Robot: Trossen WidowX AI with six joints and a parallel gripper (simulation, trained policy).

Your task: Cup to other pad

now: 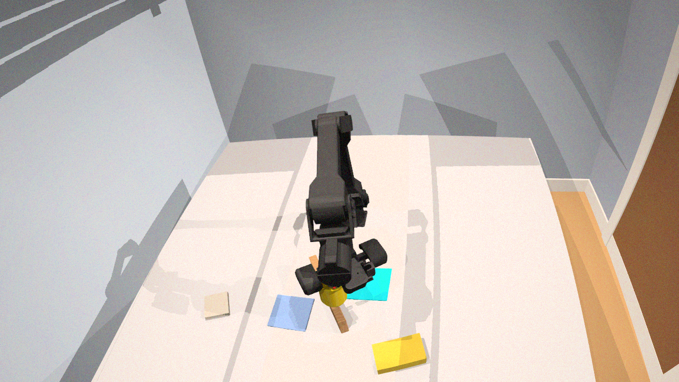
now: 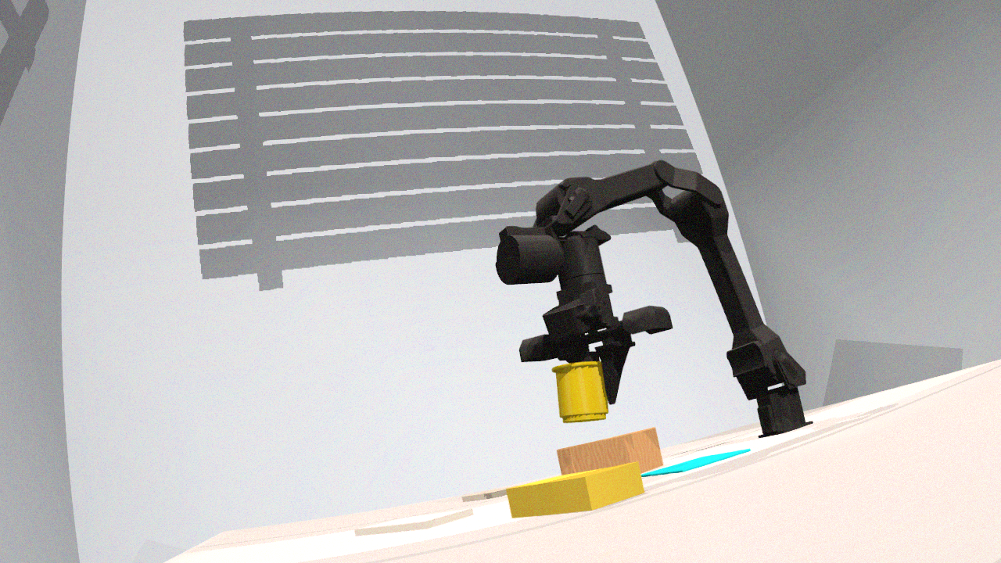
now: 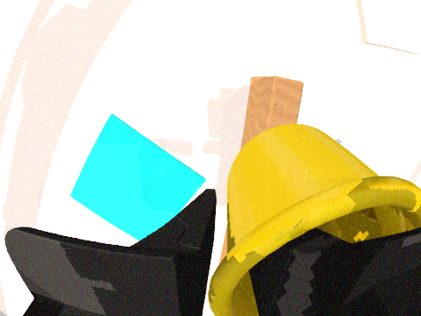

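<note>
In the top view, working from left to right, a beige tile point(image 1: 217, 305) point(image 2: 486, 496) lay at the far left of the items on the surface point(image 1: 493, 266) point(image 2: 840, 482). Next was the blue pad point(image 1: 290, 312) point(image 3: 338, 141), flat, with nothing resting on it. The yellow cup point(image 1: 333, 297) point(image 2: 581, 393) point(image 3: 281, 167) was held aloft between the two pads, roughly upright, above the wooden block point(image 1: 340, 320) point(image 2: 608, 451) point(image 3: 274, 103). The fingers point(image 1: 339, 285) point(image 2: 599, 392) were clamped on the cup's wall, one inside the mouth and one outside. A small red spot showed at the mouth, possibly a marble; the contents could not be counted. The cyan pad point(image 1: 375, 286) point(image 2: 700, 462) point(image 3: 136, 175) lay flat to the right of the block, partly covered from the top view by the arm point(image 1: 328, 190) point(image 2: 724, 266). Furthest right and nearer the bottom edge sat a yellow block point(image 1: 399, 352) point(image 2: 573, 491), apart from both pads.
</note>
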